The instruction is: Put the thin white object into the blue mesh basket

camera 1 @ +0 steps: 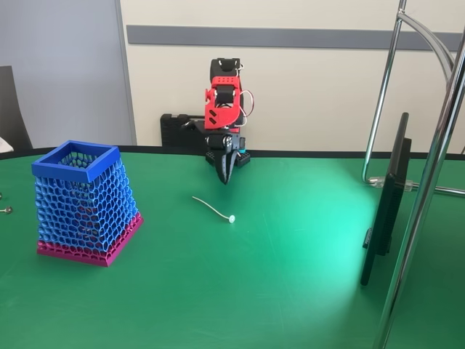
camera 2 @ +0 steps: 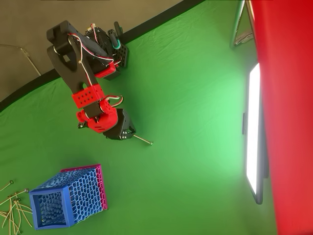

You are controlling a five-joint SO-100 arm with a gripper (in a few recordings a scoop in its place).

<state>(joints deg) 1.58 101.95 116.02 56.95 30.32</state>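
Note:
The thin white object [camera 1: 213, 209] lies flat on the green table, knob end toward the front right; in the overhead view the thin white object [camera 2: 144, 140] sticks out from under the arm's head. My gripper [camera 1: 225, 173] hangs pointing down just above the table, a little behind the stick's far end, with its black fingers together and nothing between them. From above, my gripper [camera 2: 121, 129] shows mostly as a black and red block. The blue mesh basket [camera 1: 75, 162] stands upright at the left on its pink base; in the overhead view the basket [camera 2: 48, 211] is at the lower left.
A dark flat screen [camera 1: 385, 200] stands on edge at the right, beside chrome stand poles [camera 1: 430, 174]. Several thin sticks [camera 2: 11, 208] lie at the overhead view's left edge near the basket. The knob end of a thin stick shows at the table's left edge.

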